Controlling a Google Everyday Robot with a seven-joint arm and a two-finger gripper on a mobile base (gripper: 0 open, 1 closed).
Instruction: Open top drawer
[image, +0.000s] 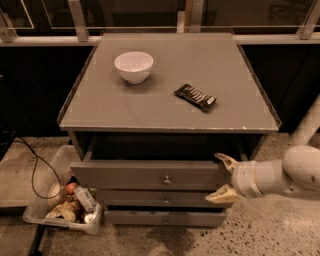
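Note:
The top drawer (150, 174) of the grey cabinet stands pulled out toward me, its grey front panel with a small round metal knob (167, 179) at centre. A dark gap shows behind the front panel under the cabinet top. My gripper (223, 177) is at the drawer front's right end, fingers spread apart, one fingertip (223, 159) near the panel's top edge and one below near its bottom edge. It holds nothing. Two shorter drawer fronts (165, 201) sit below, closed.
On the cabinet top (100, 105) stand a white bowl (133, 66) at back left and a dark snack bar (195, 97) right of centre. A clear bin of trash (65, 206) and a black cable (35, 170) lie on the floor at left. A railing runs behind.

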